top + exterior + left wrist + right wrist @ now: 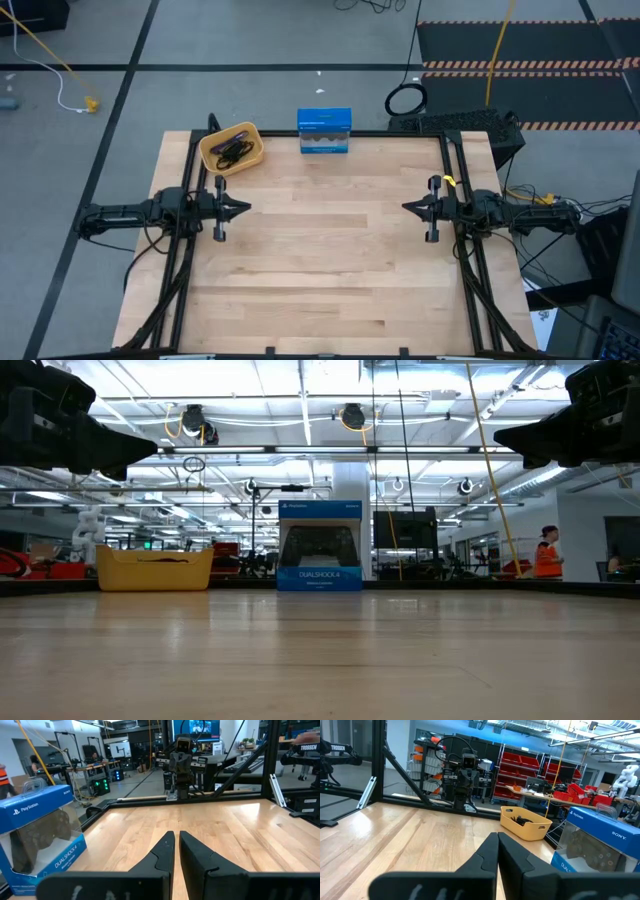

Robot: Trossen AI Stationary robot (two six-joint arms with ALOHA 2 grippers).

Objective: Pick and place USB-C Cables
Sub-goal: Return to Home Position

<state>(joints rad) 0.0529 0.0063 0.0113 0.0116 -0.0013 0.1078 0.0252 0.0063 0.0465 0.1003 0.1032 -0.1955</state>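
1. Left gripper (pixel 243 209): raised above the left side of the wooden table (pixel 320 270), fingers pressed together, holding nothing.
2. Yellow bin (pixel 250 158): stands at the table's far left corner.
3. USB-C cables (pixel 232 150): dark bundles lying inside the yellow bin; single cables cannot be told apart.
4. Blue DualShock 4 box (pixel 324 131): upright at the far edge, right of the bin and apart from it.
5. Right gripper (pixel 408 207): raised above the right side, facing the left one, fingers pressed together, empty.
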